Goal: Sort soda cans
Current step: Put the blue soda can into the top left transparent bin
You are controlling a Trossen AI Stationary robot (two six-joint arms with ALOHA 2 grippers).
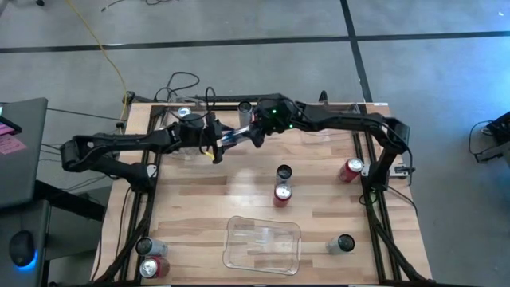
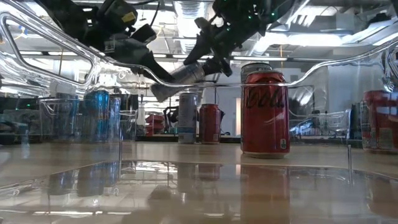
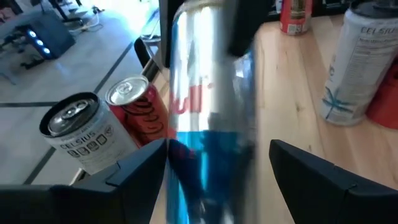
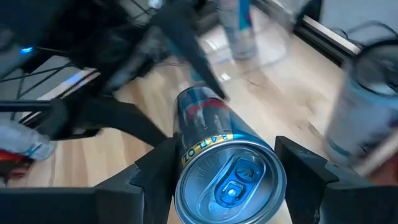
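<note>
A silver-blue soda can (image 1: 236, 137) hangs tilted above the far middle of the table, between my two grippers. My right gripper (image 4: 224, 155) comes from the table's right and is shut on the can's top end. My left gripper (image 3: 217, 155) comes from the left. Its open fingers stand on either side of the can's lower half (image 3: 211, 124), and a gap shows beside one finger. In the low view the can (image 2: 180, 76) slopes down toward the left arm. More soda cans stand upright on the table on their bases. My right gripper pinches the can's sides near its silver top end (image 4: 186, 155) between its two fingers. The fingers slant down from the table's right and lie along the can, whose top faces the wrist. The can is lifted clear and tilted, bottom end lower. My left gripper: I cannot tell whether a finger (image 3: 143, 168) touches the can.
A dark can (image 1: 284, 172) and a red can (image 1: 282, 194) stand mid-table. A red can (image 1: 351, 169) and a dark one (image 1: 344, 243) stand at the right, two cans (image 1: 148, 257) at the near left. A clear bin (image 1: 263, 243) lies near the front.
</note>
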